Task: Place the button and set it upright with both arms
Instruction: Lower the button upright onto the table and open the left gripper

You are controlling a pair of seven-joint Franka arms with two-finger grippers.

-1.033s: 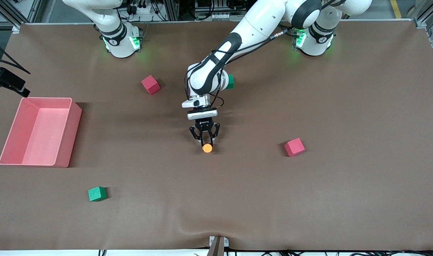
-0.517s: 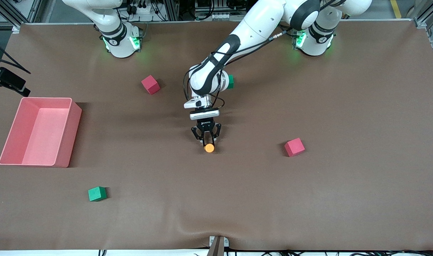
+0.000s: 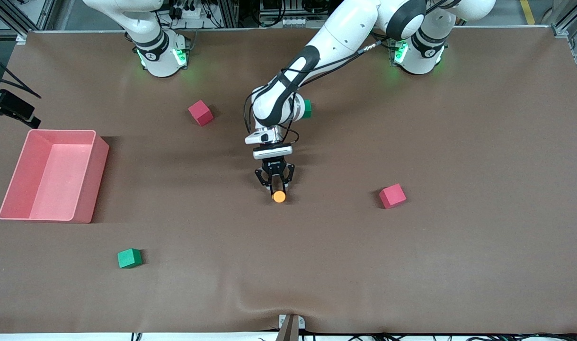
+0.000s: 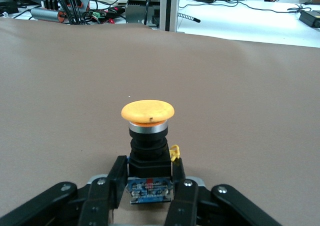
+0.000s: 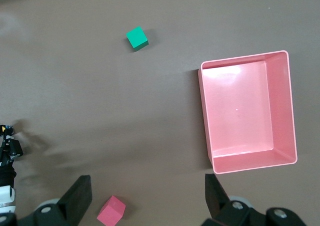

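The button has a round orange cap on a black body and stands cap up near the middle of the table. My left gripper is shut on its black body just above the brown cloth. In the left wrist view the button rises between the fingers of the left gripper, with a small blue board under the body. I cannot tell whether it touches the table. My right gripper is open and holds nothing, high over the right arm's end of the table. The front view shows it at the far left edge.
A pink bin stands at the right arm's end, also in the right wrist view. Red cubes and green cubes lie scattered. The right wrist view shows a green cube and a red cube.
The left gripper with the button shifted slightly toward the left arm's end of the table, then held still. Nothing else moved.
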